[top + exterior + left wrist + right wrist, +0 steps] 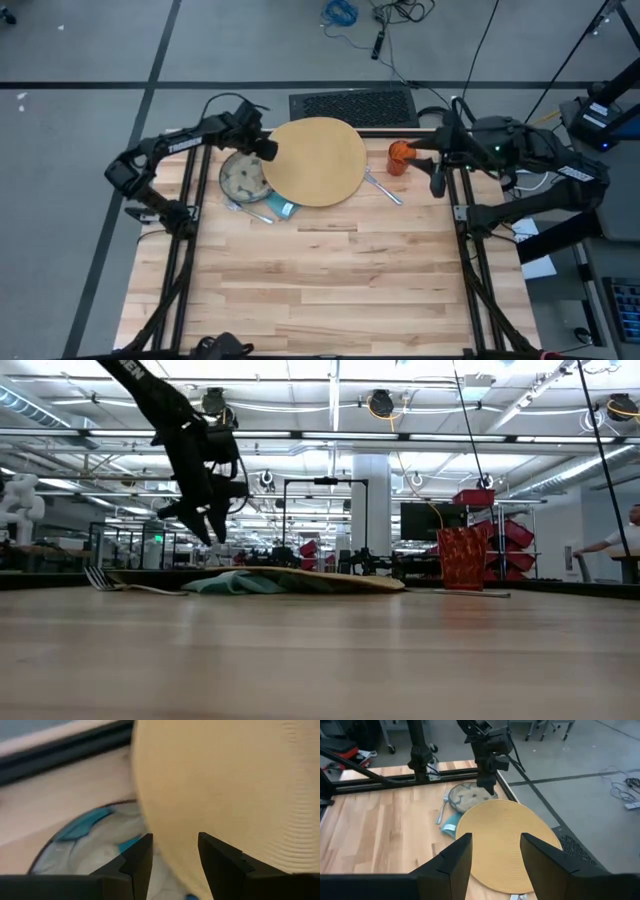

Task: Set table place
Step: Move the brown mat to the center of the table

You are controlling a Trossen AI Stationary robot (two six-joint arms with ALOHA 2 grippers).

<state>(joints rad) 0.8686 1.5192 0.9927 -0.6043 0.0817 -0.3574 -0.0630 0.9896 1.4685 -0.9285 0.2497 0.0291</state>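
The round tan mat (315, 160) lies at the table's far middle, its left edge overlapping the patterned glass plate (241, 179). A teal napkin (283, 208) pokes out from under the mat's near-left edge, and a fork (250, 212) lies beside it. The orange cup (400, 157) stands right of the mat, with silver cutlery (383, 187) near it. My left gripper (175, 855) hangs open, pointing down over the mat's left edge (165, 845) and the plate (95, 845), above both. My right gripper (492, 852) is open, high at the table's right, past the cup.
Black frame rails (185, 230) run along the table's left and right sides. A black mat (352, 105) lies on the floor beyond the far edge. The near half of the wooden table (320, 290) holds none of these things.
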